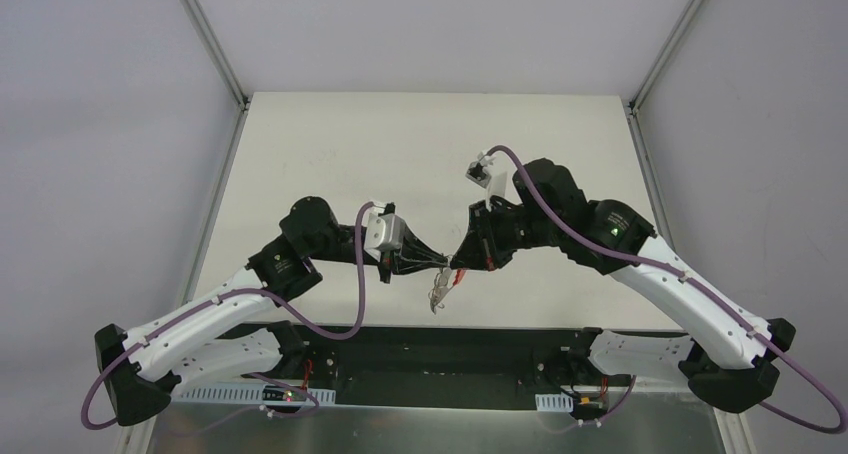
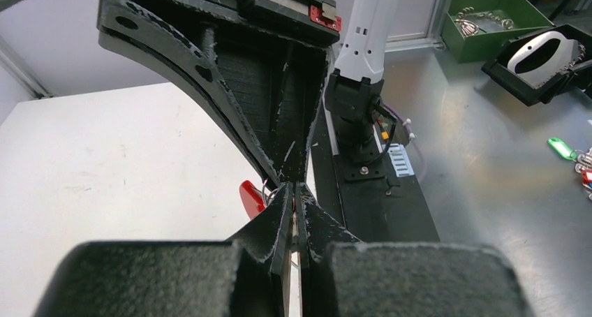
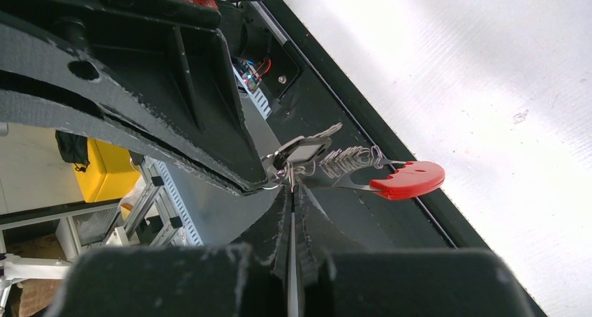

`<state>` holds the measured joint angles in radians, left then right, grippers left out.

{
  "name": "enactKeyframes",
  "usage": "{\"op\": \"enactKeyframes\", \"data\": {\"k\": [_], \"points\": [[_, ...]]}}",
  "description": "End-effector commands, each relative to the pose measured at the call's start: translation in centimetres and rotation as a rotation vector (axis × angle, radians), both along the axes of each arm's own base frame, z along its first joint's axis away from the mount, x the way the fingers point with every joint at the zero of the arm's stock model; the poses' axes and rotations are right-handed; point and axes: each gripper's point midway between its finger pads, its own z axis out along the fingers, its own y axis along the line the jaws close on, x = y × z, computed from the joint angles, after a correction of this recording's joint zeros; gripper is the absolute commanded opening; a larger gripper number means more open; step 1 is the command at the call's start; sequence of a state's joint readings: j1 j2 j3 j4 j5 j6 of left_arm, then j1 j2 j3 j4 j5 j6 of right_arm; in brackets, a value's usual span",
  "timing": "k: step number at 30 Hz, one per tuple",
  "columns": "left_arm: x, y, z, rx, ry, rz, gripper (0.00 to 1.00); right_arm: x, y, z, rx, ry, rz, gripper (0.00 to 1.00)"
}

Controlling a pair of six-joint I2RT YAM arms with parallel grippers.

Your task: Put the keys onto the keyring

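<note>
The left pincer (image 1: pixel 444 265) is clamped shut on the keys (image 3: pixel 304 149). The right pincer (image 1: pixel 459 267), tip to tip with it, is shut on the keyring (image 3: pixel 349 160), whose red crescent (image 3: pixel 408 179) hangs just beside.

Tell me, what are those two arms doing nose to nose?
Both the left gripper and right gripper are pinched shut, tip to tip, over the table. Between them hangs the keyring with its red piece and small keys. The right seems to pinch the ring wire; what the left grips is unclear.

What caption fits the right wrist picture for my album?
Left pincer and right pincer meet, holding up the keys and the keyring.
</note>
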<state>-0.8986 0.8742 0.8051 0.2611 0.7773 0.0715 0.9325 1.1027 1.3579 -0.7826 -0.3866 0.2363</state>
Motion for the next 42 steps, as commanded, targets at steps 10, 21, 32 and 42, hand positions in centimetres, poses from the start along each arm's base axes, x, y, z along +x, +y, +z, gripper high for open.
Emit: {"op": "enactKeyframes", "data": {"k": [10,21,32,42], "points": [[-1.4,0.2,2.0,-0.032,-0.068,-0.045,0.00,1.1,0.0,3.1,0.083,-0.051,-0.063,0.00],[-0.8,-0.1,2.0,-0.016,-0.038,-0.019,0.03,1.3,-1.1,4.9,0.170,-0.206,-0.067,0.00],[-1.8,0.3,5.8,-0.135,0.032,-0.038,0.34,0.9,-1.7,5.0,0.270,-0.458,0.030,0.00],[-0.7,0.2,8.3,-0.202,0.099,0.026,0.42,-0.8,-1.5,6.3,0.393,-0.643,0.160,0.00]]}}
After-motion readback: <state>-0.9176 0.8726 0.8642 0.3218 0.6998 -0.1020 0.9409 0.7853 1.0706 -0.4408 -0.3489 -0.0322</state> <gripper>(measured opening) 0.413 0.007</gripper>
